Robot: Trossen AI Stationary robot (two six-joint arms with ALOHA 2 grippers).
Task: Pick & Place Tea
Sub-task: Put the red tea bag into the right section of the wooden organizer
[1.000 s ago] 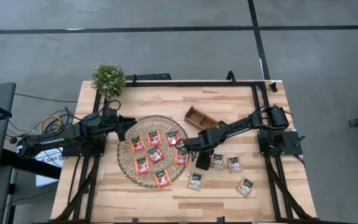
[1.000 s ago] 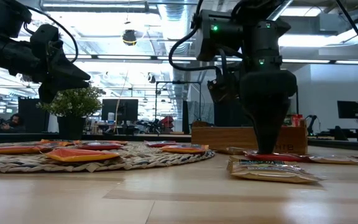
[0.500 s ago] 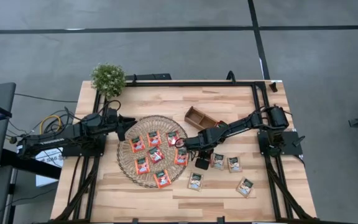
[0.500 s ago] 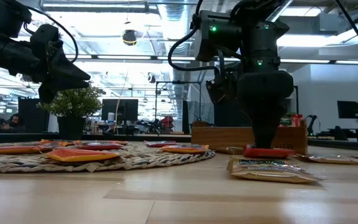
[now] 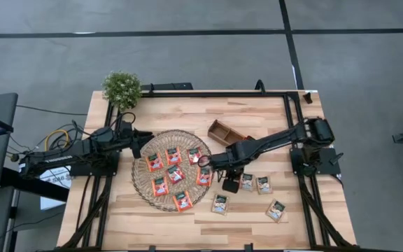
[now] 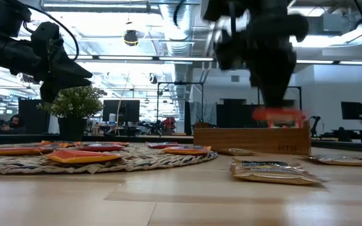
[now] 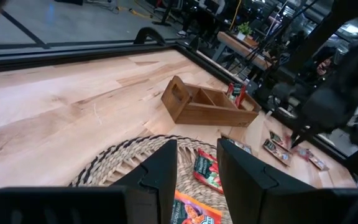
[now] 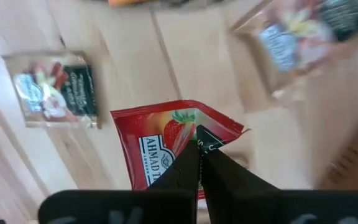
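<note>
My right gripper [image 5: 229, 184] hangs over the table just right of the round wicker mat [image 5: 144, 193], shut on a red tea sachet [image 8: 160, 140]. In the low view this sachet [image 6: 279, 115] is up in the air. Several red sachets [image 5: 174, 155] lie flat on the mat. Several green-and-pale ones [image 5: 264, 185] lie flat on the wood around the right gripper. My left gripper [image 7: 196, 168] waits open above the mat's far-left rim with nothing between its fingers. My right gripper pinches the red sachet between its two shut fingertips [image 8: 190, 163], which point straight down from above. They are on the printed face near one edge. The sachet hangs roughly level under the fingers, clear of the table.
A brown wooden compartment tray [image 5: 224, 131] stands beyond the right gripper, toward the far edge. A small potted plant [image 5: 122, 89] sits at the far left corner. Bare wood lies along the near edge and the far middle of the table.
My right gripper has taken hold of the red sachet that lay on the table among the green-and-pale ones and has gone straight up with it. The sachet is now lifted clear of the wood. The other sachets have stayed where they lay.
</note>
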